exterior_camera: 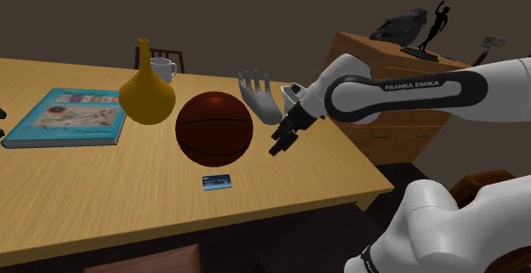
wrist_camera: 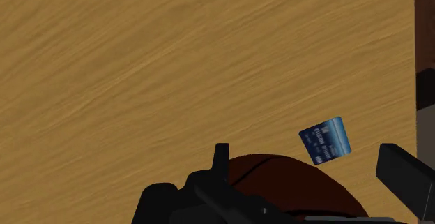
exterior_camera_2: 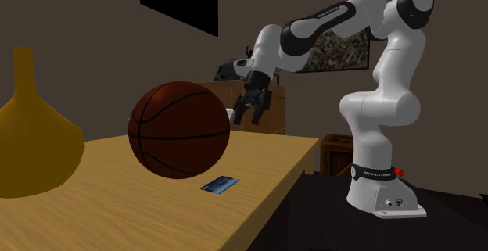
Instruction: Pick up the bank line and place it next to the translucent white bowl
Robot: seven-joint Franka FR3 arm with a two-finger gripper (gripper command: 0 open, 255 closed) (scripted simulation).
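Under me the wooden bench (exterior_camera: 323,173) carries a dark brown basketball (exterior_camera: 214,127), a yellow vase (exterior_camera: 146,97), a book (exterior_camera: 68,118) and a pale hand sculpture (exterior_camera: 258,93). My gripper (exterior_camera: 279,146) hangs just beside the ball, fingers wide apart, empty. The small blue card (exterior_camera: 218,181) lies flat near the ball, toward the bench's near edge in the shoulder view.

We find the bank card (exterior_camera: 217,182) lying flat on the desk (exterior_camera: 102,195) - a small blue rectangle with paler markings across its face, its edges slightly askew to the desk's front edge. It sits apart from the brown ball (exterior_camera: 214,128), on the side toward that edge, with nothing touching it. What we take for the bowl (exterior_camera: 258,95) is a pale grey-white piece beside a sculpture of an open hand - fingers pointing up - standing past the ball, well apart from the card.
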